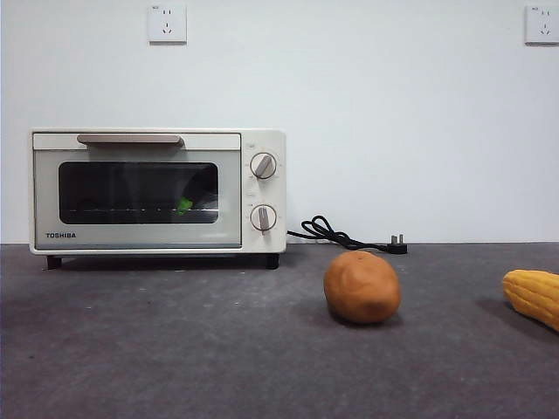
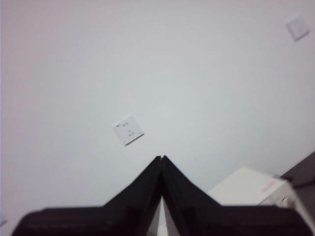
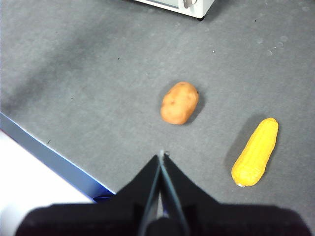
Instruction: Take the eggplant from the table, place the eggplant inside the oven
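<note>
A cream-white metal toaster oven [image 1: 157, 191] has a beige bar handle [image 1: 129, 139], a dark glass window [image 1: 138, 192] and two beige-and-white round knobs [image 1: 263, 166]. Through the glass shows a small bright green patch [image 1: 184, 206]. A glossy black cord [image 1: 345, 236] trails over the dark grey, faintly speckled matte table [image 1: 175, 349]. A round orange-brown potato [image 1: 362, 286] and a bright yellow kernelled corn cob [image 1: 533, 295] contrast with it. The wall [image 1: 393, 105] is plain white with white sockets [image 1: 167, 24].
</note>
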Available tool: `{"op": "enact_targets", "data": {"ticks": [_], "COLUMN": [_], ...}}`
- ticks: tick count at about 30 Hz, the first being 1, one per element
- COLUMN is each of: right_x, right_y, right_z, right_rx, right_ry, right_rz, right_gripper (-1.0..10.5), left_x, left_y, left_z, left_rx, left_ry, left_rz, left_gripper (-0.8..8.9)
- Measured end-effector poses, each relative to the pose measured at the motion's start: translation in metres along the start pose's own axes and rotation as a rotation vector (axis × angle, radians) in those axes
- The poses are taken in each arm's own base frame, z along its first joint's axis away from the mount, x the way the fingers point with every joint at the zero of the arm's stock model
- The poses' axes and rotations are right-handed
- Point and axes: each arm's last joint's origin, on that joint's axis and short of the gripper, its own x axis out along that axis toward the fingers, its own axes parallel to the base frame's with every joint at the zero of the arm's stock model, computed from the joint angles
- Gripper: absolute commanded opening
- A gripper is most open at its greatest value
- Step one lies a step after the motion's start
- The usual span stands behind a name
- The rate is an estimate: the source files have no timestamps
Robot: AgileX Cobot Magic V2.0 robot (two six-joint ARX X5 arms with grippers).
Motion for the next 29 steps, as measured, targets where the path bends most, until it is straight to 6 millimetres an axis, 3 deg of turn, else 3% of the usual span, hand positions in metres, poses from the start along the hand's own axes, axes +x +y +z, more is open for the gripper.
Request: {"op": "enact_targets", "data": {"ticks": [9, 29], "right_x": [0.0, 0.0], "right_y": [0.0, 0.0], "right_z": [0.0, 0.0], "right_rx": [0.0, 0.0], "right_ry": [0.0, 0.0], "right_rz": [0.0, 0.0], "right_gripper": [0.0, 0.0], "left_x": [-0.003, 0.005], "left_y": [-0.026, -0.116], "left_z": [-0.05, -0.243], "left_rx": [0.095, -0.263], "left_ry": [0.06, 0.31], "left_rz": [0.039, -0.035], "left_gripper": [-0.04, -0.04]}}
